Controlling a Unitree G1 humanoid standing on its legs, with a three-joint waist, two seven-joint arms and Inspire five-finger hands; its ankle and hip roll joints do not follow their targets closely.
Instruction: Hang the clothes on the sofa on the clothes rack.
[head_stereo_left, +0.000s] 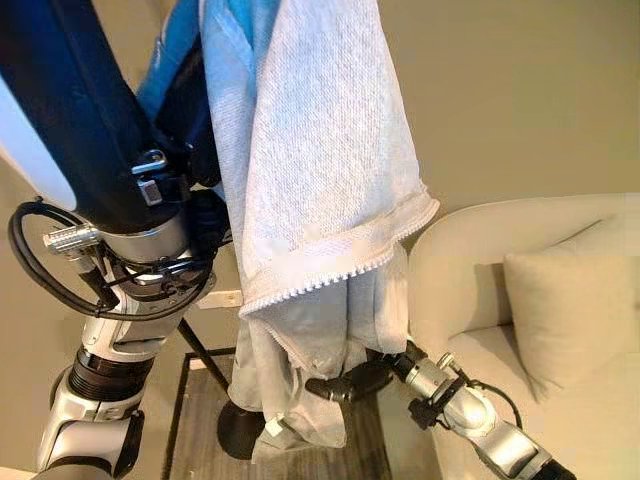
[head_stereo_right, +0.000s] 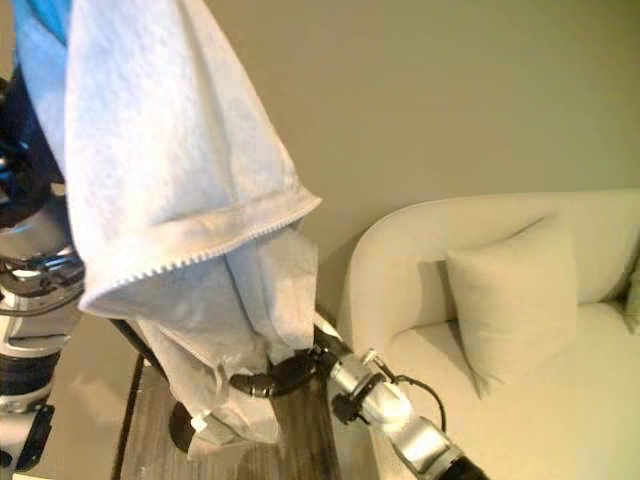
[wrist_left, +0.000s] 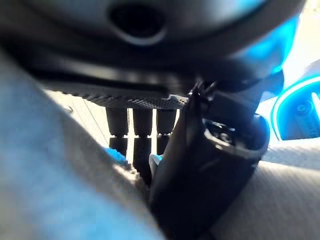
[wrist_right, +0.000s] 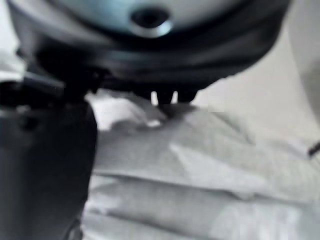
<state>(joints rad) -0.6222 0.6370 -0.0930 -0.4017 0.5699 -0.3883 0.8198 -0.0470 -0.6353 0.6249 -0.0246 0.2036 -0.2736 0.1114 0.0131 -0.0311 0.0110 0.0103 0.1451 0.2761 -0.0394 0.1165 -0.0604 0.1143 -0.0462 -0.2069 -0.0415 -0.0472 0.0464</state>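
Observation:
A white knit garment (head_stereo_left: 310, 150) hangs high in front of me, with blue cloth (head_stereo_left: 170, 50) at its top. Beneath hangs the rest of the same garment, pale grey, down to the rack's dark round base (head_stereo_left: 238, 428). My raised left hand (wrist_left: 210, 165) pinches the knit and blue cloth between thumb and fingers (wrist_left: 142, 132). Low down, my right hand (head_stereo_right: 275, 378) is open at the garment's lower part, whose folds lie past its fingers (wrist_right: 165, 96).
A dark slanted rack leg (head_stereo_left: 205, 362) rises from the base on a wood floor (head_stereo_left: 200, 420). A cream sofa (head_stereo_right: 400, 250) with a cushion (head_stereo_right: 510, 300) stands to the right, close to my right arm. A beige wall is behind.

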